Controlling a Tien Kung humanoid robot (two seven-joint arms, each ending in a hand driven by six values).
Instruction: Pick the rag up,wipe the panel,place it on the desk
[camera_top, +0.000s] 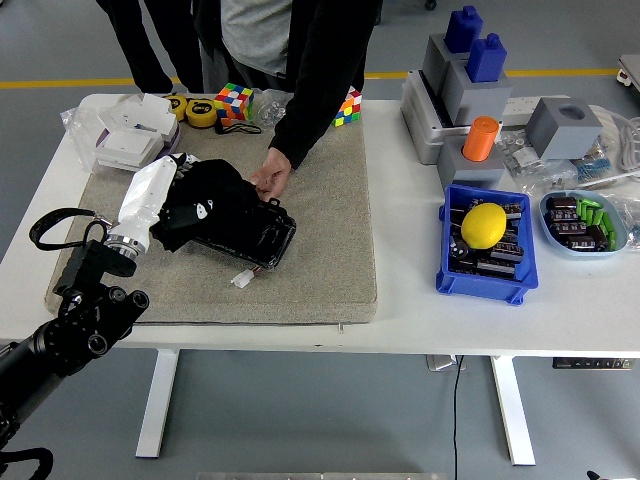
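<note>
A black rag (208, 195) lies bunched on the left end of a glossy black panel (255, 238) that rests on the beige mat (320, 240). My left hand (145, 195), white with a black arm behind it, presses on the rag's left side with its fingers shut on the cloth. At the panel's far edge a person's hand (268, 180) holds it steady. A small white tag (241, 279) lies on the mat just in front of the panel. My right hand does not appear in the head view.
A white and purple box (132, 138), tape rolls (201, 113) and two colour cubes (234, 101) line the mat's back edge. To the right stand a blue bin (452, 277) with a lemon (483, 225), grey blocks (455, 95) and an orange cylinder (480, 137).
</note>
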